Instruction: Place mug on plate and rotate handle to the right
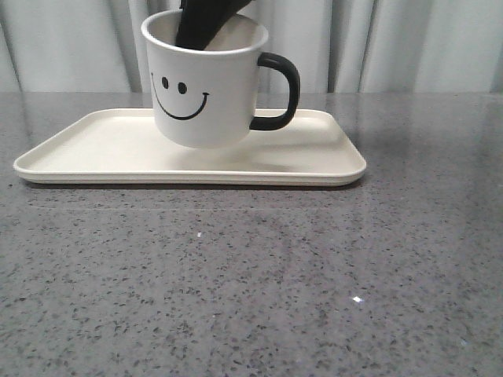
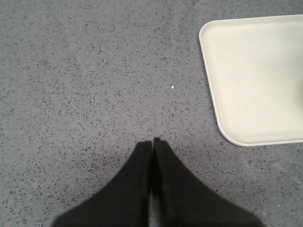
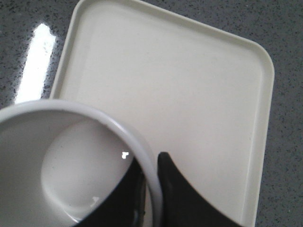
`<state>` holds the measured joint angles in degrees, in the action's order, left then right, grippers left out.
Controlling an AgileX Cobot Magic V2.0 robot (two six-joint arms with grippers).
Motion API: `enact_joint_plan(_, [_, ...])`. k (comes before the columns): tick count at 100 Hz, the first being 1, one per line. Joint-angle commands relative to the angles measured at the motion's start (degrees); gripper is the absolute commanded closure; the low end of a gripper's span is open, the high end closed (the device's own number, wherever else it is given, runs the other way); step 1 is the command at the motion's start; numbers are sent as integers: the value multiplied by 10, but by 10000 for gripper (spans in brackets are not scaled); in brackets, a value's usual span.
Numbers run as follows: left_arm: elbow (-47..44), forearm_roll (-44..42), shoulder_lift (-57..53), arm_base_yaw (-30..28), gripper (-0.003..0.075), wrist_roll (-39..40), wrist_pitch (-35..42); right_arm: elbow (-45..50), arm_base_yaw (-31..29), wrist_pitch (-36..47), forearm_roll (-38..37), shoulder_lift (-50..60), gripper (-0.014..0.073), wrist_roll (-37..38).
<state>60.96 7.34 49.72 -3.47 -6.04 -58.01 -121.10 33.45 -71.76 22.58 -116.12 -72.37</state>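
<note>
The mug [image 1: 206, 85] is being held tilted over the plate [image 1: 94, 149] by a gripper finger [image 1: 206, 20] inside its rim, handle [image 1: 279, 90] pointing right.

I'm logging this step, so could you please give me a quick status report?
Right gripper shut on mug rim, mug tilted over the plate. Handle already points right. Left gripper shut, empty, over bare table. Nothing in the way.

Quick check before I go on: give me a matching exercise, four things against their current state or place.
1. mug
2. handle
3. left gripper
4. right gripper

A. shut, over bare table
B. clamped on the mug's rim
C. tilted over the plate
D. black, pointing right in the front view

Pairs: 1-C, 2-D, 3-A, 4-B
</note>
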Motion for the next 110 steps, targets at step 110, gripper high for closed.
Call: enact_joint_plan(110, [14, 6, -4, -2, 740, 0, 37, 11, 0, -48, 18, 26, 659, -29])
